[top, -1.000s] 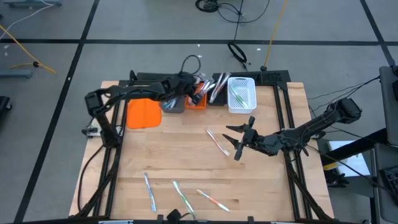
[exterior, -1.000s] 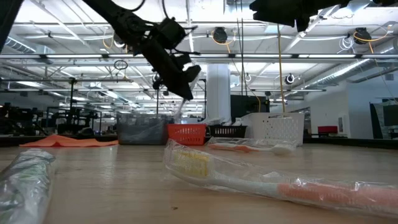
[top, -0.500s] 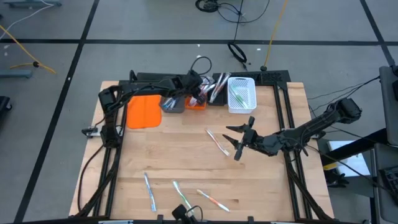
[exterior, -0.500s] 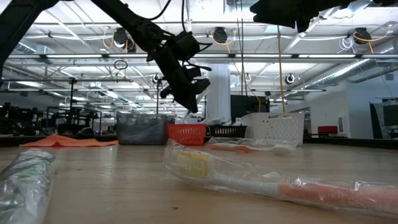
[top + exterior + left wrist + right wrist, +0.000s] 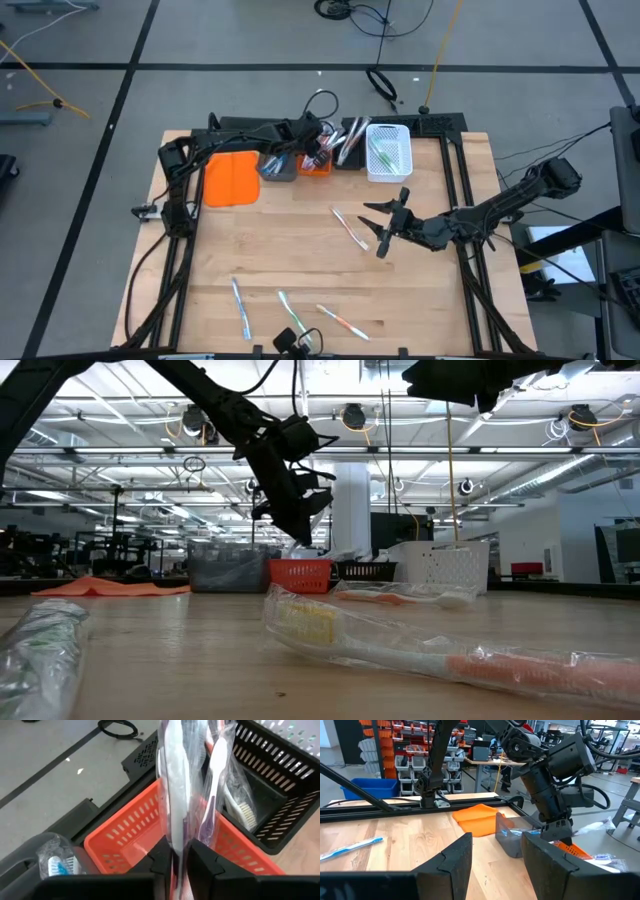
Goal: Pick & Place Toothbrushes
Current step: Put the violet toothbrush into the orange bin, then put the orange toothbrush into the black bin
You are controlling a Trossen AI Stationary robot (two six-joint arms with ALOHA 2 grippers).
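High view: left gripper (image 5: 318,150) over orange bin (image 5: 316,165) at table's (image 5: 280,250) far edge; right gripper (image 5: 378,228) mid-table, fingers spread, just beside a loose brush (image 5: 350,228); three more near front edge.

Low view: left gripper (image 5: 300,525) above orange bin (image 5: 300,574).

Left wrist view: fingers (image 5: 161,857) pinching wrapped toothbrush (image 5: 174,785) above orange bin (image 5: 125,840).

Right wrist view: fingers (image 5: 451,861) apart, empty.

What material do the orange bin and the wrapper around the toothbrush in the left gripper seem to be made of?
The orange bin looks like moulded plastic, matt, with rows of slots in its walls. The wrapper of the toothbrush between the left gripper fingers looks like thin clear film: it is glossy, creased and see-through.
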